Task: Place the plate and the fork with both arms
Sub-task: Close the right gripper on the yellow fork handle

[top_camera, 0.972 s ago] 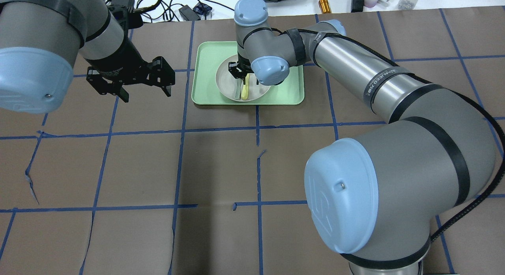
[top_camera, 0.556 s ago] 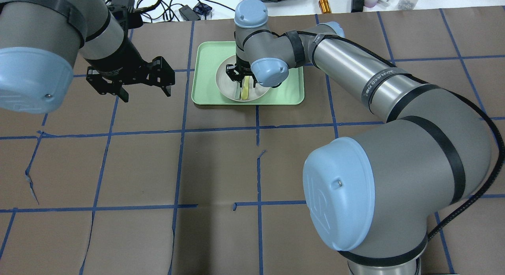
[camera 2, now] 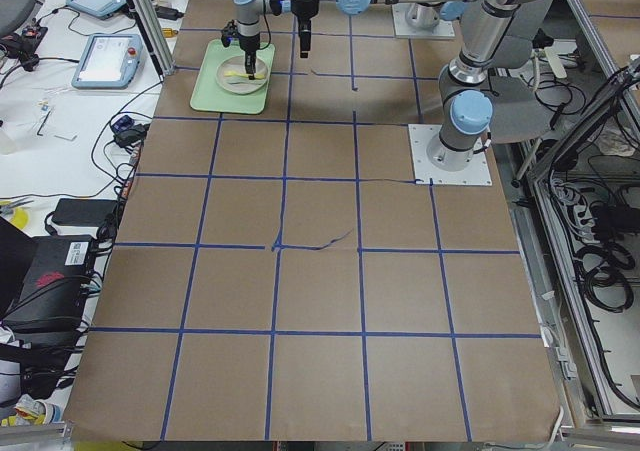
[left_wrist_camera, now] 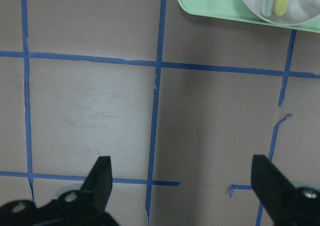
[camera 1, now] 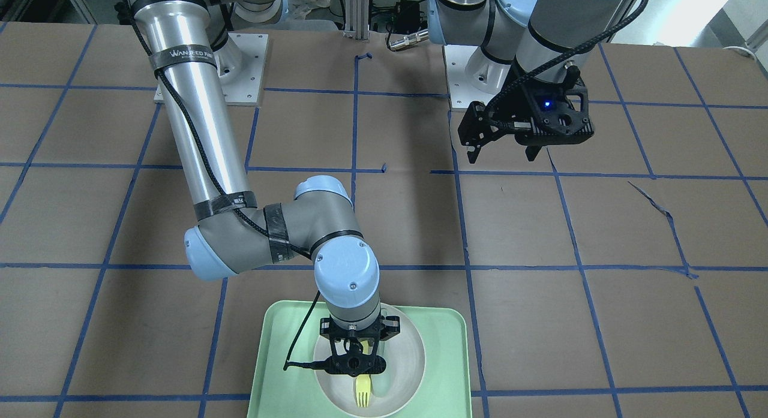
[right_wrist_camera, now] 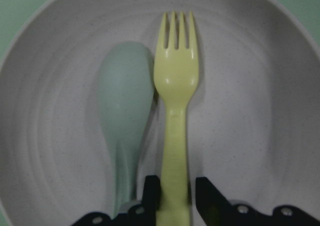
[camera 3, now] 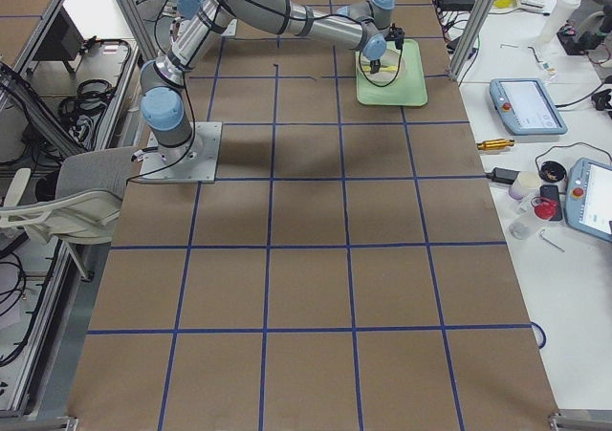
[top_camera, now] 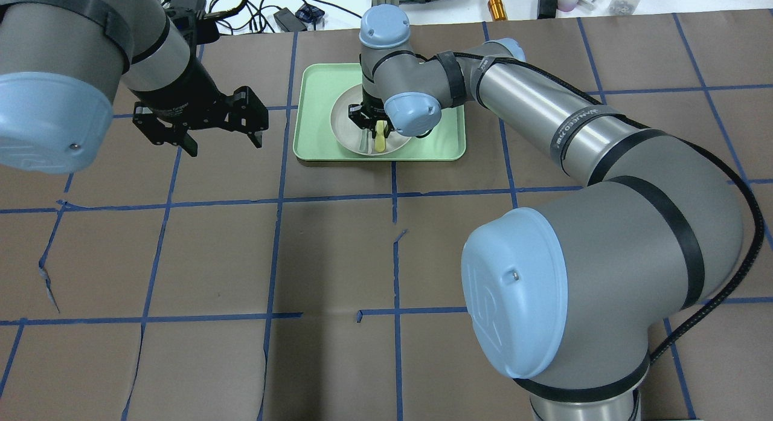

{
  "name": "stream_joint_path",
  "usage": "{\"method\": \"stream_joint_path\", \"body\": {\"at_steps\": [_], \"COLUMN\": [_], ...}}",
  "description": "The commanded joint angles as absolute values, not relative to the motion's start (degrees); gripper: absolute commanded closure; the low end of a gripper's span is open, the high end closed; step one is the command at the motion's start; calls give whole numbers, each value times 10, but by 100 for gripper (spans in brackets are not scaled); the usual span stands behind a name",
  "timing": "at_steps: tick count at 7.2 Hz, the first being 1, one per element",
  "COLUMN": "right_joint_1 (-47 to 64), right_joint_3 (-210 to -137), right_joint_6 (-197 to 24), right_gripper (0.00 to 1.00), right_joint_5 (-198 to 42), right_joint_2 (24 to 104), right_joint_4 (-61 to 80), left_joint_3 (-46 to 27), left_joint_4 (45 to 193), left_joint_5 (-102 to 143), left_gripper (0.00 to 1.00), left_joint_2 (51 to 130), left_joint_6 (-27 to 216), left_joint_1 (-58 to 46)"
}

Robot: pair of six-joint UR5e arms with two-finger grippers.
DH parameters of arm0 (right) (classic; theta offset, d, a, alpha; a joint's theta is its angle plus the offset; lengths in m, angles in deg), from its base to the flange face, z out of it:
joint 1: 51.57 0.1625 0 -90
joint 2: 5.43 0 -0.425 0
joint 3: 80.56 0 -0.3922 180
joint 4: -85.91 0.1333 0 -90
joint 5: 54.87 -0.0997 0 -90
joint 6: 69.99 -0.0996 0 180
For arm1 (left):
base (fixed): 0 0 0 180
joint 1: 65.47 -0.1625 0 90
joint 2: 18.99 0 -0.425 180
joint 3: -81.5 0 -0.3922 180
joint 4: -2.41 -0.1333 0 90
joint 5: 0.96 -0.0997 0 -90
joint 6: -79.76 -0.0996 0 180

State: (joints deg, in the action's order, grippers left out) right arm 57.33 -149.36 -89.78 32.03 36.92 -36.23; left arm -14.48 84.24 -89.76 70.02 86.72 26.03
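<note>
The brown table (top_camera: 241,258), crossed with blue tape lines, carries everything. The right arm (top_camera: 543,119) reaches across it to the far side. In the overhead view its wrist covers the middle of the green tray (top_camera: 311,119) and most of the white plate (top_camera: 347,131) that sits on the tray. In the front-facing view the picture's lower edge cuts off the near parts of both tray and plate. In the two side views these things are small but can be made out.

The left arm (top_camera: 163,64) hangs over bare table, well apart from the tray. Its gripper (left_wrist_camera: 183,176) is spread wide with nothing between the fingers.

A grey-green spoon (right_wrist_camera: 125,100) and the pale-yellow fork (right_wrist_camera: 176,100) lie side by side in the plate. They are parallel and touching or very nearly so, with the spoon on the fork's left in the right wrist view.

The right gripper (right_wrist_camera: 177,198) stands straight over the fork's handle, and its fingers (right_wrist_camera: 152,191) are closing in on both sides of the handle, not yet pinching it. The tines point away from the gripper. The gripper body hides the handle ends of both fork and spoon, and the spoon's handle runs just beside one finger.
</note>
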Motion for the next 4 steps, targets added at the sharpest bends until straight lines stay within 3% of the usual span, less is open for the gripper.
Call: {"method": "stream_joint_path", "body": {"at_steps": [1, 4], "right_joint_1": [573, 557], "right_joint_3": [-1494, -1513], "right_joint_6": [-897, -839], "right_gripper": [90, 91], "right_joint_5": [321, 357], "right_joint_2": [379, 437], "right_joint_4": [-359, -335], "left_joint_3": [-145, -145], "left_joint_4": [842, 841], "left_joint_5": [-897, -897], "left_gripper": [0, 0], "left_joint_2": [700, 701], "left_joint_6": [868, 868], "left_joint_1": [260, 260]}}
